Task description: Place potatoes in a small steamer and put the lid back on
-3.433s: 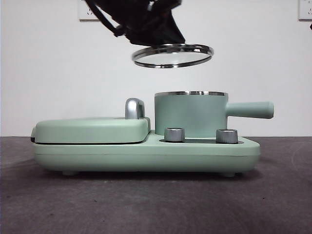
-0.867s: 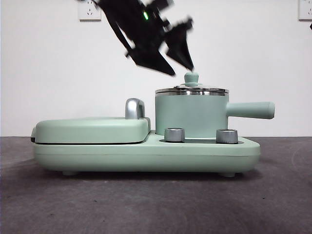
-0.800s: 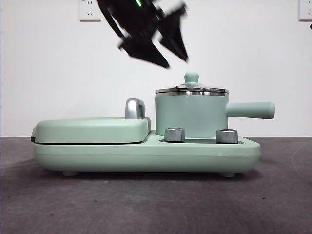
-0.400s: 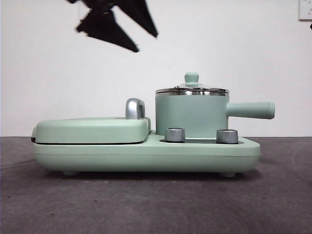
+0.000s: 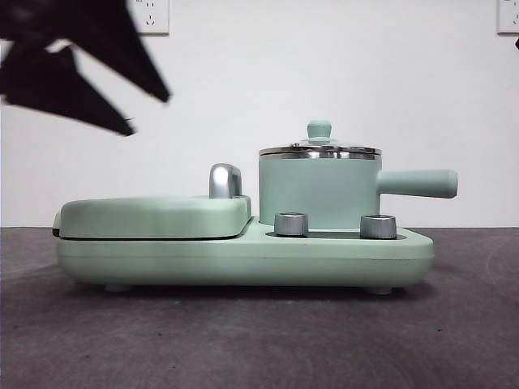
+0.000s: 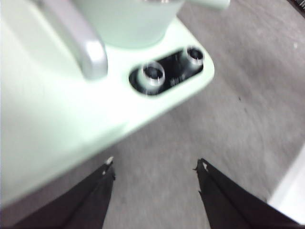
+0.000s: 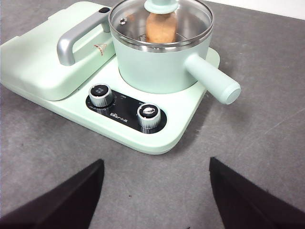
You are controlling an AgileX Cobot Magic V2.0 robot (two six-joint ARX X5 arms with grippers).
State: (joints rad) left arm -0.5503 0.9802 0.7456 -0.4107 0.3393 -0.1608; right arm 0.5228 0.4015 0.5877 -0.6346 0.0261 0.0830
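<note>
One mint-green cooker [image 5: 243, 255] stands on the grey counter [image 5: 259, 340], with its flat griddle cover [image 5: 154, 215] on one side and the steamer [image 5: 318, 190] seated on the other, handle [image 5: 418, 183] pointing away from the griddle. Lid [image 7: 161, 21] rests on the steamer rim, knob [image 5: 319, 130] upright, and the potato [image 7: 161, 27] shows through the glass inside the pot. Left claw [image 6: 155, 164] hangs open and empty high above the griddle end, well apart from the lid; right claw [image 7: 155, 171] is also open and empty, above the counter near the two dials [image 7: 125, 105].
</note>
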